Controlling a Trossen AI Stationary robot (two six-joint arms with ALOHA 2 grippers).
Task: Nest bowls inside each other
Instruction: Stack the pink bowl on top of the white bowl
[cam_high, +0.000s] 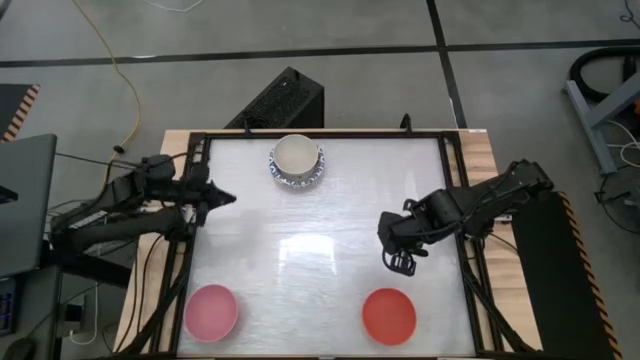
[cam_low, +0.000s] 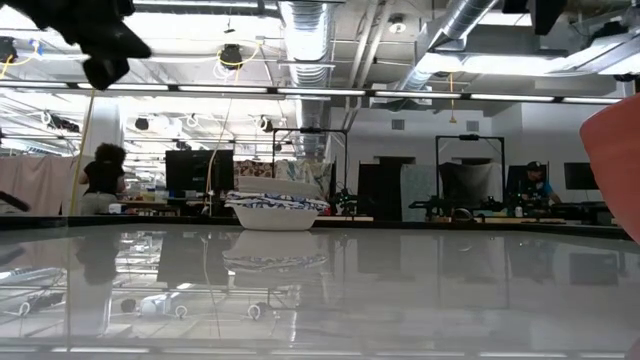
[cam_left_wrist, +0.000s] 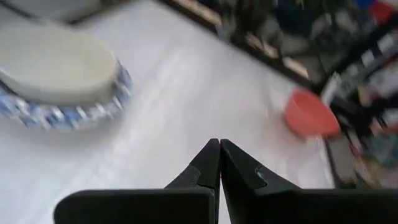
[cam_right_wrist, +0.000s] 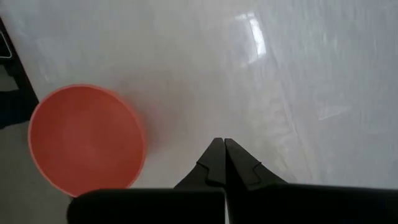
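A stack of blue-patterned white bowls (cam_high: 297, 160) stands on its base at the table's far middle, also in the low view (cam_low: 276, 211) and the left wrist view (cam_left_wrist: 59, 74). A pink bowl (cam_high: 211, 311) sits near the front left. A red bowl (cam_high: 389, 315) sits at the front right, seen too in the right wrist view (cam_right_wrist: 86, 138). My left gripper (cam_high: 226, 199) is shut and empty at the table's left edge, pointing across the table. My right gripper (cam_high: 400, 262) is shut and empty, pointing down above the table just beyond the red bowl.
A black frame (cam_high: 320, 134) rims the white tabletop. A black box (cam_high: 283, 100) stands behind the far edge. The table's middle (cam_high: 310, 250) lies bare between the bowls. People stand in the room beyond the table.
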